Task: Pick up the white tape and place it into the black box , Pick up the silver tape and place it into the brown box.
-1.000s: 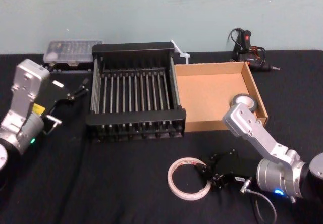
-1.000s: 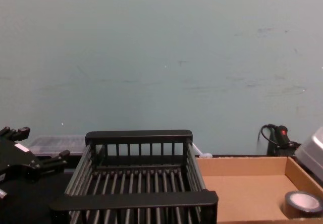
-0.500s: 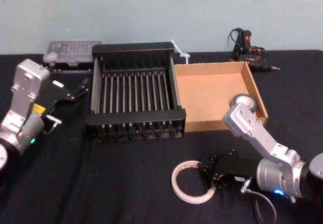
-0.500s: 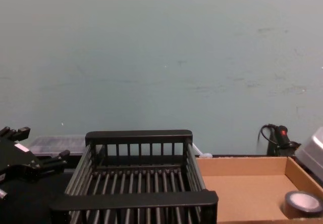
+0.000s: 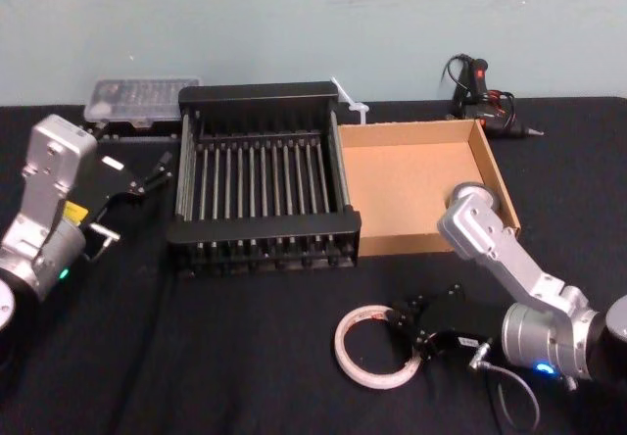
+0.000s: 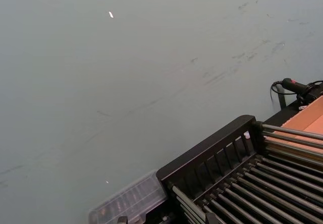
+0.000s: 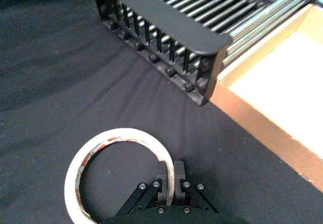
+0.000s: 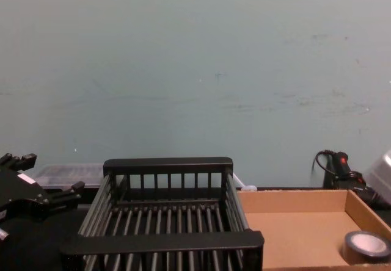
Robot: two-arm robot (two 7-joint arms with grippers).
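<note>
1 black box (image 5: 263, 227), brown box (image 5: 409, 132) behind white tape (image 5: 340, 346) in rt pincer (image 7: 172, 177)

The tape ring (image 7: 72, 183) was white with red print inside, the slatted crate (image 5: 263, 226) black, the cardboard tray (image 5: 411, 185) tan, the small roll (image 8: 367, 246) dark grey with a pale centre, the tabletop (image 5: 245, 357) black.

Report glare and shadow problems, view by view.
Right wrist view: the brown box floor glares near white; the white tape, pinched by the right gripper, is evenly lit. Head view: that dark gripper blends into the black tablecloth; left gripper parked beside the black box. Chest view: flat light, no hard shadows.
</note>
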